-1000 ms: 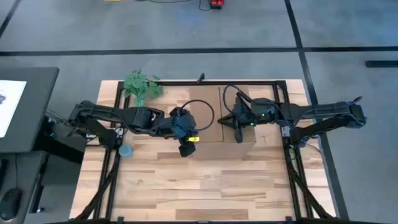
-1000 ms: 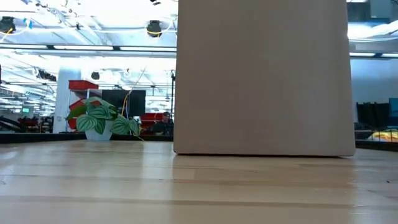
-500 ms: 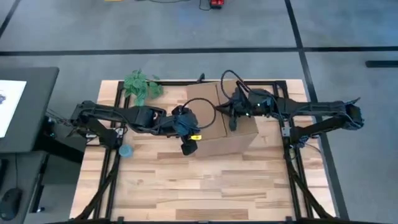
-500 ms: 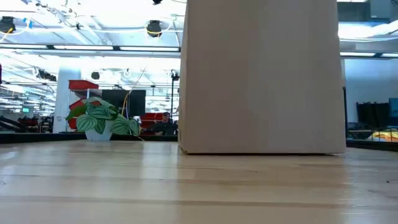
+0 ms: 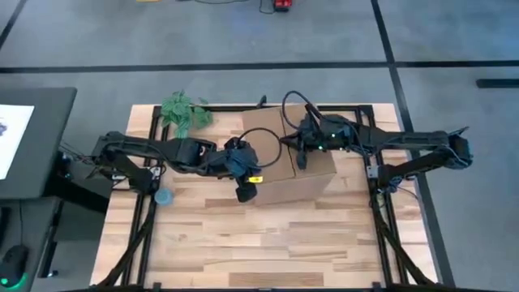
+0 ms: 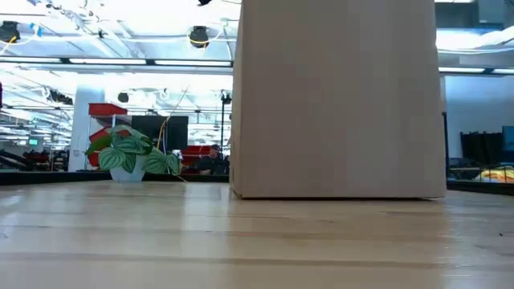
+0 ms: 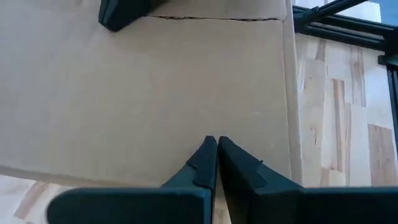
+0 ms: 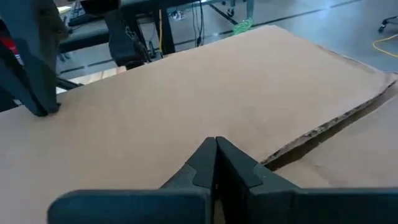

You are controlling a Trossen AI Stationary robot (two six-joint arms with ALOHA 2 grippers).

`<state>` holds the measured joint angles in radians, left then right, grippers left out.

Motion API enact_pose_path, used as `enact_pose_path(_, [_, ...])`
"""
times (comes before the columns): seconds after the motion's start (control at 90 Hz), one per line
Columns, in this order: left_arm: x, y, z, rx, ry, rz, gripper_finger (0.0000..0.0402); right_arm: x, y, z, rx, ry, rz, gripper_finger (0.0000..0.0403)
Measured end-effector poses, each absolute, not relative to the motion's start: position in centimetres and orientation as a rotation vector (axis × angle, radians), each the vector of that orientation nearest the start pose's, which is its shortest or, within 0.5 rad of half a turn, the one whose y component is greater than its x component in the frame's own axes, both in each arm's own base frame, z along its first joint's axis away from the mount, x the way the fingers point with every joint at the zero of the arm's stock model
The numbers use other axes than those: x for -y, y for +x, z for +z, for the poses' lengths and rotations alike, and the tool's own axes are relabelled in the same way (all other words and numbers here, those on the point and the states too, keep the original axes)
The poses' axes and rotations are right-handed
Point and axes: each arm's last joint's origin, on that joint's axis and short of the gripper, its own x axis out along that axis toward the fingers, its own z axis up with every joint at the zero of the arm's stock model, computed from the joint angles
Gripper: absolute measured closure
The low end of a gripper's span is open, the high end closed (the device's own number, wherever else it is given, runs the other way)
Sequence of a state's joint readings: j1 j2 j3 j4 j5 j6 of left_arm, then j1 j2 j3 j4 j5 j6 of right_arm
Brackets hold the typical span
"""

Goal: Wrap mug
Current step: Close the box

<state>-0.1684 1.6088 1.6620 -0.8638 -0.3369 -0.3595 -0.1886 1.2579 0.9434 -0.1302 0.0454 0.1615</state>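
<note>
Cardboard box (image 5: 285,158) sat at the middle-back of the wooden table (image 5: 268,243), top flaps folded down flat. In the low view the box (image 6: 337,96) stood upright and filled the centre-right part of the frame, its bottom edge resting on the tabletop (image 6: 241,241). No mug showed in any view; can't tell where it was.

Left gripper (image 5: 243,188) was over the box's left-front corner, arm reaching in from the table's left side. In its wrist view the two dark fingers (image 7: 202,163) were pressed together tip to tip, nothing between them, with the tips against or just above the cardboard flap (image 7: 143,93). A dark piece of the other arm (image 7: 124,11) rested near the seam between the flaps.

Right gripper (image 5: 302,159) was over the top of the box, near the middle seam, arm coming in from the right. Its wrist view showed the fingers (image 8: 214,163) also closed on each other, empty, with the tips at the cardboard surface (image 8: 205,99). The flap edge (image 8: 336,124) beside it was slightly raised and ragged.

Small potted plant (image 5: 185,109) stood at the back-left corner of the table, well apart from the box; it also showed in the low view (image 6: 132,156) left of the box. A small blue round thing (image 5: 164,196) lay near the left edge, under the left arm.
</note>
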Motion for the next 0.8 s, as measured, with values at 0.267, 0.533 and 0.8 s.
enact_pose_path(0.267, [4.8, 33.2, 39.5, -0.667, -0.158, 0.282, 0.0402, 5.3, 27.2, 29.7, -0.403, 0.197, -0.259, 0.0403])
enact_pose_path(0.533, [5.6, 32.7, 38.5, -0.734, -0.167, 0.287, 0.0402, 5.4, 27.3, 29.6, -0.405, 0.201, -0.261, 0.0403])
enact_pose_path(0.8, [4.5, 32.2, 37.7, -0.816, -0.148, 0.425, 0.0402, 5.1, 27.5, 29.6, -0.392, 0.201, -0.255, 0.0403])
